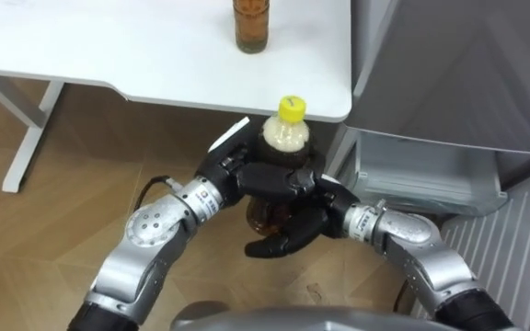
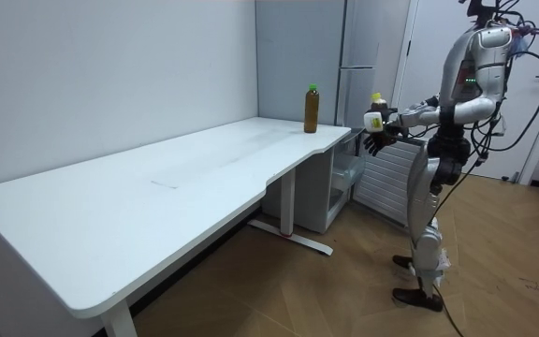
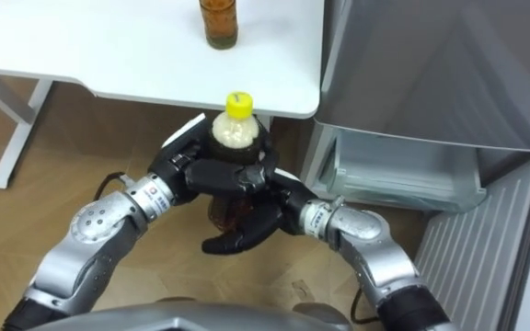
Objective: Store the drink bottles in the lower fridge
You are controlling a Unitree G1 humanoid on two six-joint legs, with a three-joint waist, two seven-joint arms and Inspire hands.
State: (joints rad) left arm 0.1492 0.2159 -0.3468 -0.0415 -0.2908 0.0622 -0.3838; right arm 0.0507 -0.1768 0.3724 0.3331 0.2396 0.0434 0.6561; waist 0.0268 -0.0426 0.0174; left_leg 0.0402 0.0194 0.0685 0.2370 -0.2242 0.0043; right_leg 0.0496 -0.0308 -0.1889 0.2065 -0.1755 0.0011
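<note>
Corner of the white table [image 1: 155, 64], rounded, lies just behind the yellow-capped bottle [image 1: 286, 134], which is held out in the air in front of the robot's chest, off the table edge and over open wood floor [image 1: 53, 221]. Left hand [image 1: 267, 176] wraps round the bottle's upper body below the cap, fingers curled on it. Right hand [image 1: 293, 234] is open beside the bottle's lower part, fingers stretched out. Bottle is upright, with pale liquid near the neck and a darker lower part showing between the hands. Just to the right of the hands stands the grey fridge [image 1: 449, 64]. Its lower compartment [image 1: 426, 175] is open, with a clear bin showing inside and free floor between it and the hands. A ribbed white panel [image 1: 513, 248] stands right of that opening, close by the right forearm. A second drink, a brown bottle [image 1: 251, 26], stands upright on the table near the corner, beyond the held one and well apart from it. White table leg [image 1: 26, 138] slants to the floor far left, clear of the arms. Room view: robot stands upright at the table's end by the fridge, both arms raised forward, with a long, mostly bare tabletop, a plain pale wall [image 2: 110, 75] behind it and wood flooring all round.
</note>
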